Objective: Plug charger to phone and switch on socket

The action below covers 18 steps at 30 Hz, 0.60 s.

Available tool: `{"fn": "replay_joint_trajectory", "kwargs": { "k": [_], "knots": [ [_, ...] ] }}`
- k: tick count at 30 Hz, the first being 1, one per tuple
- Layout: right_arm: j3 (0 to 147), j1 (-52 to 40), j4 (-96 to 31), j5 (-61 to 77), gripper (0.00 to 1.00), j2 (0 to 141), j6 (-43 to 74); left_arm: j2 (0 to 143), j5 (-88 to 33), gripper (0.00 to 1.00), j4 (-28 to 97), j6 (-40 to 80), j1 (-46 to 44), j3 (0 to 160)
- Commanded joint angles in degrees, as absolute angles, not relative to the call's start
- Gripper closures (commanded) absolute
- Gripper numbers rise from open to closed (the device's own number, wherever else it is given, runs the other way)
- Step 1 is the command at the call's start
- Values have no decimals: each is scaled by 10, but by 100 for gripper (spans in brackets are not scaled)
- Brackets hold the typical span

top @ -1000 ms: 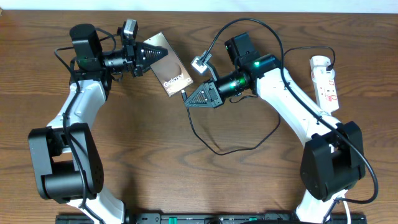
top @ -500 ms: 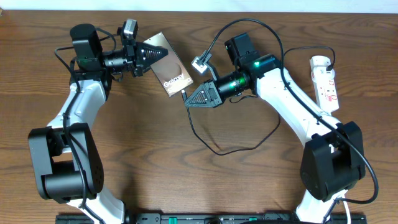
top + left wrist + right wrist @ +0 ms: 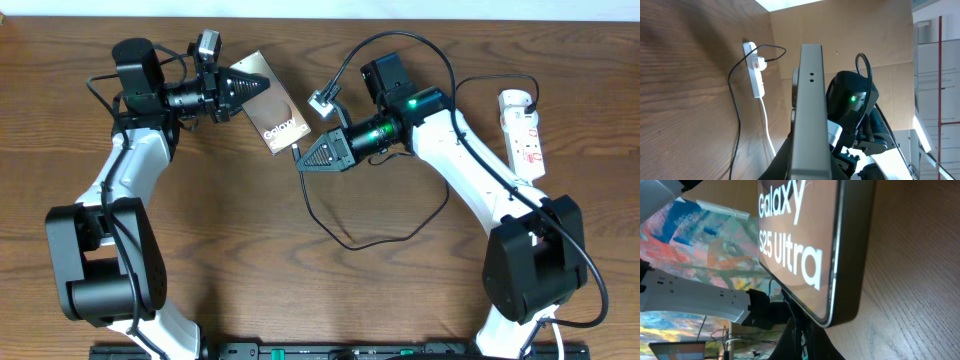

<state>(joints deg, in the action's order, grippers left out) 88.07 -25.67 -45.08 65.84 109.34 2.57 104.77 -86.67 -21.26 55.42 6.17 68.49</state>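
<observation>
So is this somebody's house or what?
Probably a robot lab, not a house: two robot arms stand at a wooden table, with a plain cardboard wall behind and a white power strip on top.

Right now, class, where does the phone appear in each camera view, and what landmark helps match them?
Overhead: phone upper centre-left, slanted, screen showing.
Left wrist: phone at centre, edge-on, a pale upright slab.
Right wrist: phone fills the upper middle, lettering readable.
Landmark: the white power strip, at overhead's right edge and upper left in left wrist; absent from right wrist.
</observation>
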Motion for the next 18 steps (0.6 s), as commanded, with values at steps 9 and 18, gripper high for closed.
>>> {"fn": "replay_joint_trajectory", "kwargs": {
  "k": [9, 18],
  "knots": [
    [893, -262, -446, 646, 99, 1078, 58, 1031, -900, 93, -216, 546, 58, 695],
    [893, -237, -437, 644, 99, 1078, 80, 1031, -900, 93, -216, 546, 58, 695]
  ]
}}
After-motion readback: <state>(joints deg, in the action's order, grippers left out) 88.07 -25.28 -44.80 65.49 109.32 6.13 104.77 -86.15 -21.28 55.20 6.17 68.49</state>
